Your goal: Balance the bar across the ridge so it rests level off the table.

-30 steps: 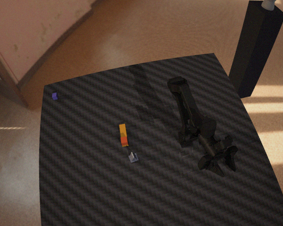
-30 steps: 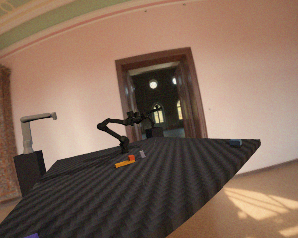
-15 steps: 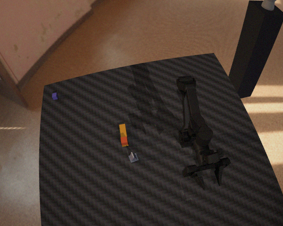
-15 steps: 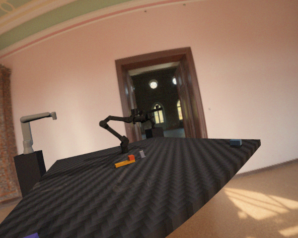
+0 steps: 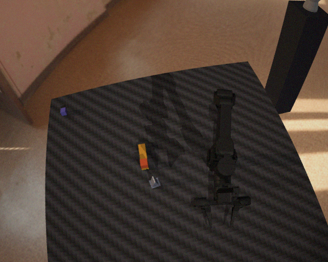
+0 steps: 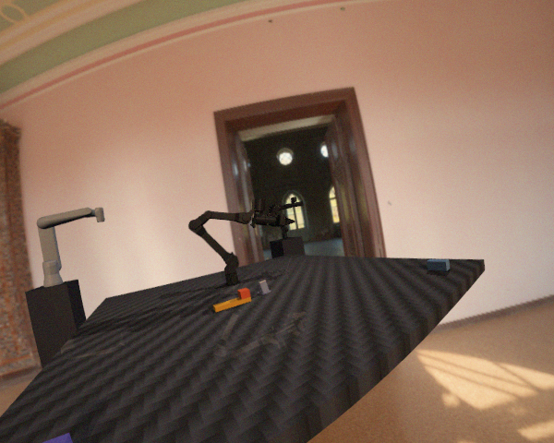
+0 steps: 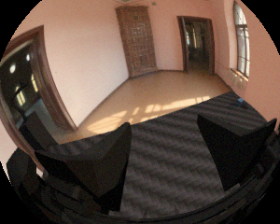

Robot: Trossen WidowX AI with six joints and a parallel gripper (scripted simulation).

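1. The table, a dark woven-patterned surface, is seen to carry everything the task involves; a small purple block sits near one far corner and a blue-grey block near another, both well apart from the work.

2. The arm is held high above the table, stretched out roughly level in the exterior view, with nothing beneath its fingers but the table surface.

3. The gripper is seen with its jaws parted fairly wide and nothing between them; in the wrist view only table and room show between the two dark fingers.

4. The bar lies flat on the table, well apart from the gripper and off to its side in the top view. It is yellow along most of its length with a raised orange-red block at one end.

5. The bar is judged stiff and light, but end-heavy: its balance point probably lies toward the orange end, so a grip across the narrow width near there is advised.

6. The ridge, a small pale wedge, stands just beside the orange end of the bar, not touching it.
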